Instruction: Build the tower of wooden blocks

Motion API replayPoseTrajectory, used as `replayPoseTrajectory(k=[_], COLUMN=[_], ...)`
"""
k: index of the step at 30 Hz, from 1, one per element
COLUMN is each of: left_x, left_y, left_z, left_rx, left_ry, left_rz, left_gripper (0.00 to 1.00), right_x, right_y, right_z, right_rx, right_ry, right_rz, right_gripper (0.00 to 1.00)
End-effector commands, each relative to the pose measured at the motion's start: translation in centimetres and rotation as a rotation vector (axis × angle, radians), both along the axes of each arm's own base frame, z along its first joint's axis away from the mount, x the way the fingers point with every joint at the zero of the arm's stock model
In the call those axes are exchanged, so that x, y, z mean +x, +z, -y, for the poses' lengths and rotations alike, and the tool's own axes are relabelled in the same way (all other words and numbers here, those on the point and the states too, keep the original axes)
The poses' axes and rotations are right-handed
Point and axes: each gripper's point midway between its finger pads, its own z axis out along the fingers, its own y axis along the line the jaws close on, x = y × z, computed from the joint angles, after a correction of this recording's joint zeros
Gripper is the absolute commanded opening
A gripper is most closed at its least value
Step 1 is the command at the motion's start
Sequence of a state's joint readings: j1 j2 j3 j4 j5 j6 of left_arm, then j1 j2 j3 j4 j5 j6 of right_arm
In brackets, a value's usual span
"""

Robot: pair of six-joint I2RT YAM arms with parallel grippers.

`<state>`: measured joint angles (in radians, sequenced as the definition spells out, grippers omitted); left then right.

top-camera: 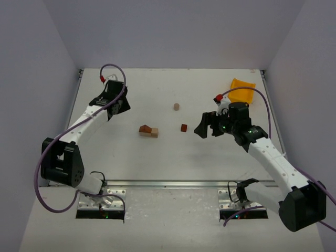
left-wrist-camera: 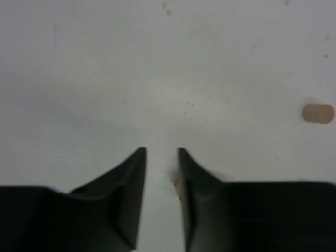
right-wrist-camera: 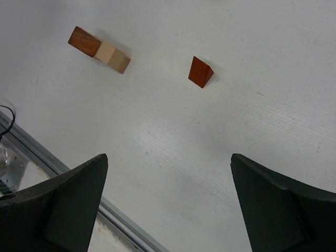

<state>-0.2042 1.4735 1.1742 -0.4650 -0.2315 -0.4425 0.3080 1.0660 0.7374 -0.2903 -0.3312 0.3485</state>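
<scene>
A reddish-brown wedge-topped piece and pale tan blocks lie together mid-table; in the right wrist view they show as a brown and a tan block side by side. A small reddish-brown wedge lies alone to their right. A tan cylinder lies farther back. My left gripper hovers at back left, its jaws a narrow gap apart over bare table. A tan sliver shows by its right finger; I cannot tell what it is. My right gripper is wide open and empty, right of the lone wedge.
A yellow plastic bin stands at the back right, behind the right arm. A metal rail runs along the table's near edge. Grey walls close in the back and both sides.
</scene>
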Motion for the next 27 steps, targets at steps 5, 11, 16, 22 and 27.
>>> replayPoseTrajectory(k=[5, 11, 16, 22, 27], left_x=[-2.5, -2.5, -2.1, -2.1, -2.6], left_y=[-7.0, -9.7, -10.6, -11.2, -12.3], left_z=[-1.7, 1.0, 2.3, 3.6, 3.5], left_rx=[0.000, -0.095, -0.143, -0.189, -0.187], left_ry=[0.110, -0.008, -0.058, -0.108, -0.099], left_rz=[-0.125, -0.167, -0.178, -0.195, -0.232], left_gripper=[0.00, 0.00, 0.00, 0.00, 0.00], right_x=[-0.3, -0.1, 0.0, 0.1, 0.0], right_y=[0.5, 0.3, 0.1, 0.0, 0.1], right_z=[-0.2, 0.0, 0.0, 0.2, 0.2], right_rx=[0.019, 0.007, 0.001, -0.007, -0.008], right_ry=[0.016, 0.006, 0.009, 0.005, 0.005], right_rz=[0.028, 0.034, 0.035, 0.041, 0.046], right_gripper=[0.99, 0.99, 0.99, 0.99, 0.99])
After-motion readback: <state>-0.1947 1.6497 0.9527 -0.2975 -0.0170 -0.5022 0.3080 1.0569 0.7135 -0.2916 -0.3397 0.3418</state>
